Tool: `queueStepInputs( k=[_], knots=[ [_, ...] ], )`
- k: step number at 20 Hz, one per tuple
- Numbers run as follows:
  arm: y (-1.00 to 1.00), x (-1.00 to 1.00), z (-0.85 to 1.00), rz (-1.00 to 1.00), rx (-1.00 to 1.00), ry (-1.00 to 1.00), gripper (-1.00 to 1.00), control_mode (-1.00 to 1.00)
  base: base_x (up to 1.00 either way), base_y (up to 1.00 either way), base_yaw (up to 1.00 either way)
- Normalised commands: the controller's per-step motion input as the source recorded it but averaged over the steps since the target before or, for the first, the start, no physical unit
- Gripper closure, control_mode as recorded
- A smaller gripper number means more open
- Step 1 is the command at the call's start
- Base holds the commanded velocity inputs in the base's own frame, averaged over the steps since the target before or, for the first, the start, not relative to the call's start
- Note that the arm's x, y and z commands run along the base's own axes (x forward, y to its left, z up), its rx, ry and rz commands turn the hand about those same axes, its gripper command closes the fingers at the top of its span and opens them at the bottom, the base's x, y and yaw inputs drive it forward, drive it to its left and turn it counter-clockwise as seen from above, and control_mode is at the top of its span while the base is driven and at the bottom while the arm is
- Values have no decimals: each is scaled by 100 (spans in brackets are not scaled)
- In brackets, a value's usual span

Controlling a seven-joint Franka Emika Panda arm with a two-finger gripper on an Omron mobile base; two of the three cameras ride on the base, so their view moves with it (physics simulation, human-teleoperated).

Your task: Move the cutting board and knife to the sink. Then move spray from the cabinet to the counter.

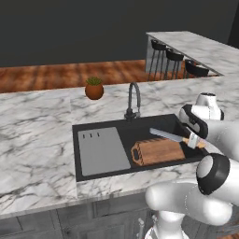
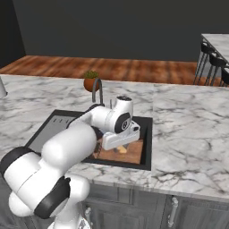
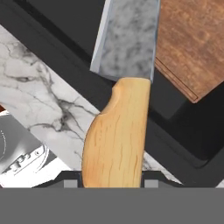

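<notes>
One knife [image 1: 173, 136] sits clenched in my claw [image 1: 193, 140] by its wooden handle, blade out over the sink [image 1: 93, 173], where the cutting board [image 1: 158, 151] already lies.
I judge the knife light and stiff, its smooth rounded handle apt to twist unless I pinch it mid-handle, clear of the blade; the board looks heavier and rigid, best taken by its short handle end. The left base view shows the whole grey blade reaching toward the faucet [image 1: 133, 100] above the board, and the potted plant [image 1: 94, 87] on the counter [image 1: 32, 121] behind the sink. The right base view hides most of that behind my arm, giving just a yellow glimpse under the claw. The hand view shows the handle's grain and the board's corner below.
</notes>
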Motion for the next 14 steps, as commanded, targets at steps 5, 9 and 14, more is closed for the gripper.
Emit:
queueStepInputs(
  k=[5,9,14],
  knots=[
    [2,31,-29,5,0,0,100,-100,0,0,0],
    [8,30,-29,6,0,-1,100,-100,0,0,0],
    [9,35,-25,4,0,-3,100,-100,0,0,0]
  ],
)
